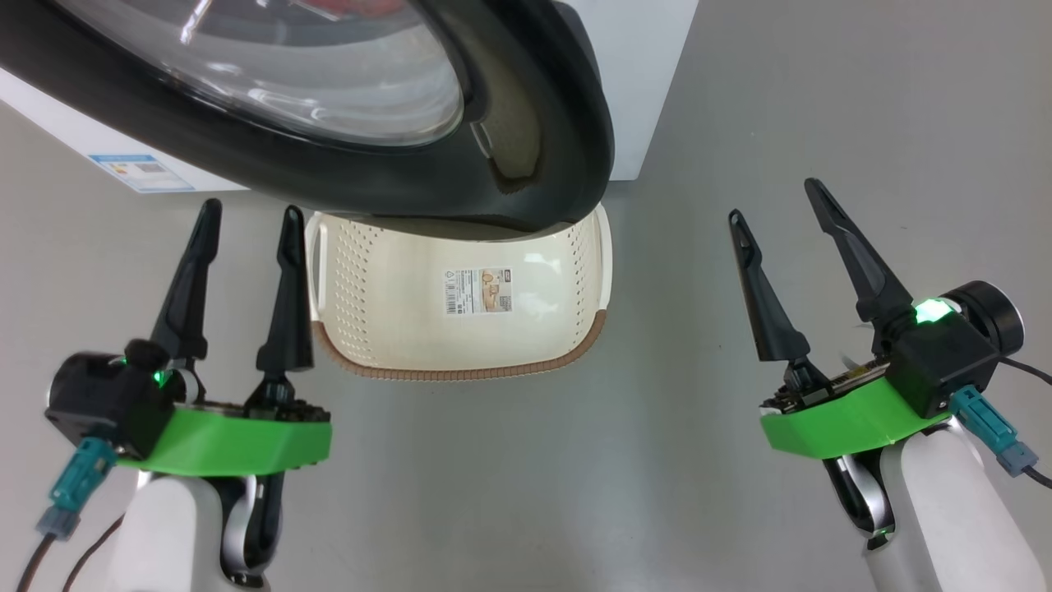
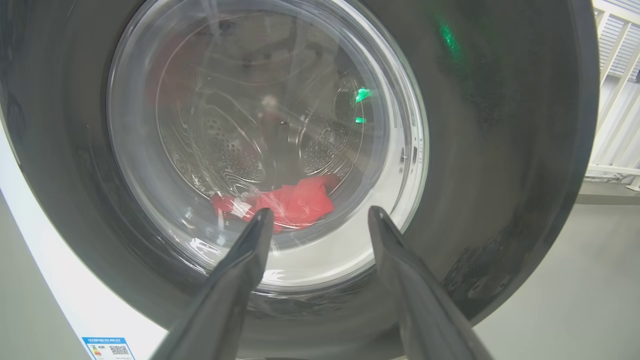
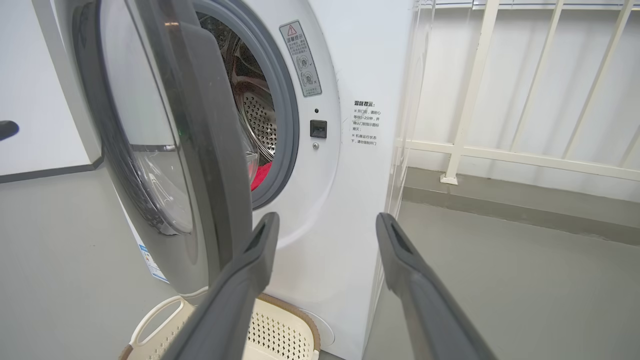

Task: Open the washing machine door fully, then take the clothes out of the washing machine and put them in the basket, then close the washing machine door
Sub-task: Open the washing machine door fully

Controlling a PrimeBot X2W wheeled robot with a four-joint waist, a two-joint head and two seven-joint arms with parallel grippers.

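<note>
The washing machine door (image 1: 526, 148) hangs ajar above the basket (image 1: 460, 374), screening the red clothes (image 2: 300, 200) in the drum (image 3: 262, 120); left gripper (image 1: 251, 210) and right gripper (image 1: 772, 200) flank the basket, fingers spread, empty.

The washing machine (image 3: 345, 210) carries the printed heading "温馨提示" (image 3: 368, 103) and a red warning-triangle label (image 3: 300, 57).

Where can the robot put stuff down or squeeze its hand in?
Bare floor lies between the basket, the left hand and the right hand, and beside the washing machine up to the white railing. The basket looks empty. Crowded: the washing machine door is only ajar, leaving a narrow gap to the clothes.
</note>
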